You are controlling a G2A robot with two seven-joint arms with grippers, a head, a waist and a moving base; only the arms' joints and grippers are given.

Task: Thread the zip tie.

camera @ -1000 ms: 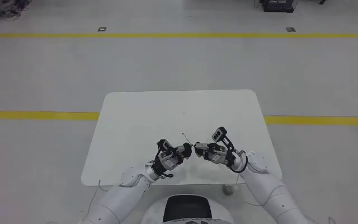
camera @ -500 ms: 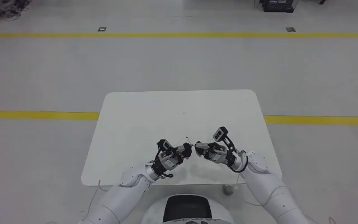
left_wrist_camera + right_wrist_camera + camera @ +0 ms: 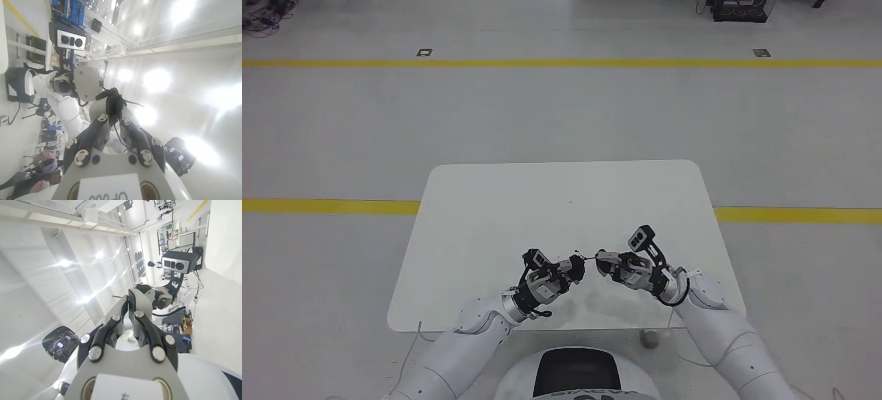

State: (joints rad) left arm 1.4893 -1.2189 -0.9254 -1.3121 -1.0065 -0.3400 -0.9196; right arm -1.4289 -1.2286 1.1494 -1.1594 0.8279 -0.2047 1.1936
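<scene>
Your left pincer [image 3: 575, 266] and right pincer [image 3: 601, 262] both clamp the zip tie [image 3: 113, 101]. They're nose-to-nose, with the right one drawing away to pull the tie's tail through.

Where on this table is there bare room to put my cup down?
The white rounded table is bare across its far half and along both side edges. It is crowded only at the middle of the near edge, where the left gripper and right gripper meet, both shut on the thin black zip tie.
</scene>
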